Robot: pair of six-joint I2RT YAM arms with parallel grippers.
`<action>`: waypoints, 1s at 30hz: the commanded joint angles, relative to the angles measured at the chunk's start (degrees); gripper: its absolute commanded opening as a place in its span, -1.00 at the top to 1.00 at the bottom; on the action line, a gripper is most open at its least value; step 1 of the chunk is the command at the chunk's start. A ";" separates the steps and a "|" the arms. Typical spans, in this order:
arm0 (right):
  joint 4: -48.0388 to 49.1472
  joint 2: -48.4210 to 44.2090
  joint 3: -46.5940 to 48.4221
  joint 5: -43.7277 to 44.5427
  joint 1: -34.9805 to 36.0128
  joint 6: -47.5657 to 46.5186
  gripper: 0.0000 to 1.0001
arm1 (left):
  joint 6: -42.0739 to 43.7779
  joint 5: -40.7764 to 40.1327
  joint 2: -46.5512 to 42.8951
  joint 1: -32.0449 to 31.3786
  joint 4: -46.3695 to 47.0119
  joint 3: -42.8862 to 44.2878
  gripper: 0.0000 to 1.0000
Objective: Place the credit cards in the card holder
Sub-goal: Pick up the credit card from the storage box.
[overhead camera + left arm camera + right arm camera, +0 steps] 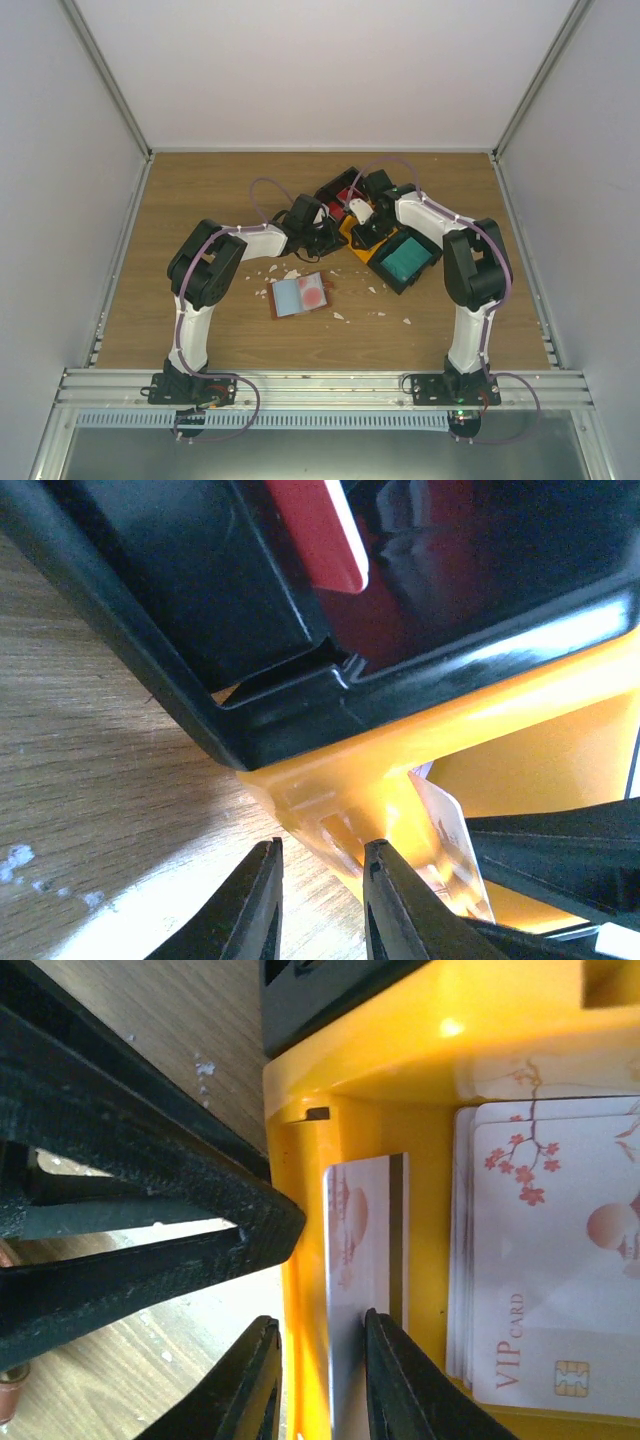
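Note:
The card holder (300, 295) lies open on the wood, pale pockets up, nearer the arms than both grippers. Credit cards sit in a black-and-orange tray (440, 256): red ones (338, 196) at the back, teal ones (408, 258) on the right, a whitish stack (560, 1260) in the orange middle. One whitish card (365, 1230) stands on edge against the orange wall (305, 1360). My right gripper (320, 1320) straddles that wall and card with its jaws still apart, the inner finger touching the card. My left gripper (322, 848) is narrowly open outside the tray's orange corner (330, 800), holding nothing.
Small white scraps (270, 270) lie scattered on the wood around the card holder and in front of the tray. Both grippers crowd the same corner of the tray, fingers almost touching. Grey walls enclose the table on three sides.

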 commanded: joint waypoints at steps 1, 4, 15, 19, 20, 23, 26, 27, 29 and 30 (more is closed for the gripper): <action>-1.09 -0.57 -0.40 1.38 0.05 0.58 0.55 | 0.51 -1.87 1.11 -0.50 0.59 0.98 0.50; -0.91 -0.78 -0.22 2.17 0.05 0.81 0.67 | 0.64 -1.94 0.90 -0.50 0.42 1.02 0.50; -0.38 -7.27 1.22 9.10 0.00 3.51 0.99 | 1.93 -2.69 -2.11 -0.50 0.36 -0.03 0.48; 0.42 -12.22 1.03 7.54 -0.01 5.25 0.99 | 3.32 -3.96 -6.46 -0.54 0.71 -1.88 0.41; 0.83 -13.54 0.90 6.72 0.00 5.89 0.99 | 3.69 -4.40 -7.94 -0.53 0.82 -2.56 0.40; 2.13 -17.60 0.15 3.32 -0.06 8.88 0.99 | 4.71 -5.91 -12.66 -0.48 0.58 -5.27 0.34; 4.08 -21.19 -1.56 -0.44 -0.05 14.41 0.99 | 5.82 -8.49 -18.67 -0.43 -0.03 -8.93 0.28; 5.25 -22.22 -2.71 -2.05 -0.11 16.75 0.99 | 6.25 -9.59 -21.07 -0.41 -0.54 -10.40 0.26; 8.71 -24.19 -6.38 -6.26 -0.02 22.17 0.99 | 7.42 -12.16 -25.79 -0.41 -1.71 -13.47 0.21; 10.84 -25.28 -9.17 -9.33 0.13 24.43 0.99 | 8.11 -13.30 -28.28 -0.34 -2.96 -15.05 0.18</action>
